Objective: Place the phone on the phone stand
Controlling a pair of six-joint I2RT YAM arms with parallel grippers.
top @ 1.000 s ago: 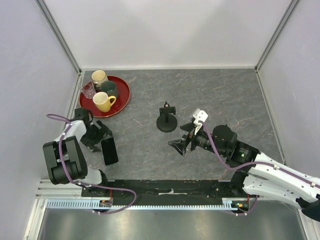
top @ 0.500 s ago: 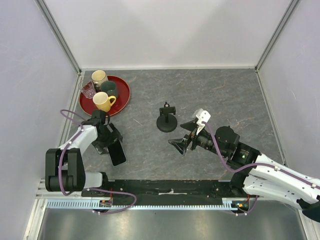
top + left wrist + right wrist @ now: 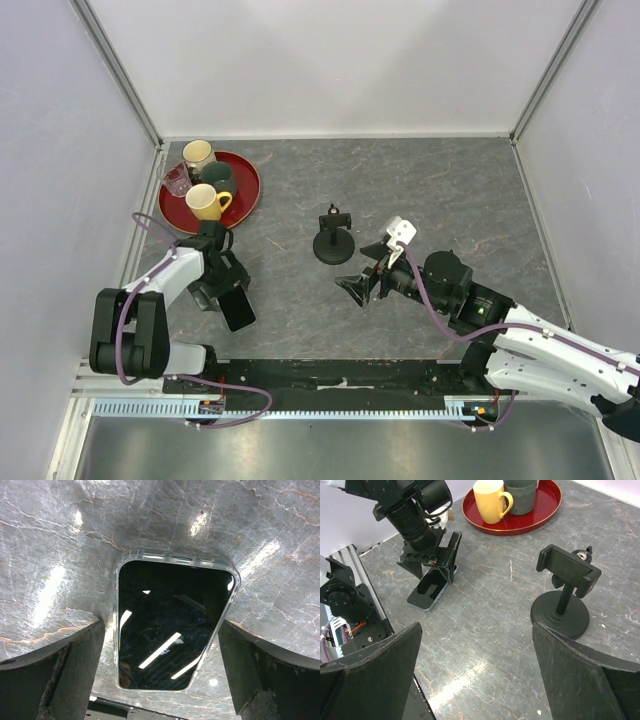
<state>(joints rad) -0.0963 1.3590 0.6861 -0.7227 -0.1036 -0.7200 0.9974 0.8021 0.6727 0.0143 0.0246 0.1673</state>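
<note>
The phone [image 3: 238, 308] lies flat on the table, screen up, near the left arm. It fills the middle of the left wrist view [image 3: 170, 625], with a silvery rim. My left gripper [image 3: 224, 284] is open and hovers over the phone's far end, one finger [image 3: 55, 670] on each side of it with a gap only to the left one. The phone stand [image 3: 334, 240] stands upright mid-table with its clamp bracket empty; it also shows in the right wrist view [image 3: 566, 587]. My right gripper [image 3: 360, 290] is open and empty, just right of and nearer than the stand, pointing left.
A red tray [image 3: 247, 195] at the back left holds a yellow mug [image 3: 206, 203], a cream mug [image 3: 198, 155], a dark green mug [image 3: 220, 178] and a small glass [image 3: 178, 181]. The left wall and rail run close beside the left arm.
My left gripper has swung right, over the phone. The phone has slid a little to the right and turned slightly. The right gripper has barely shifted.
</note>
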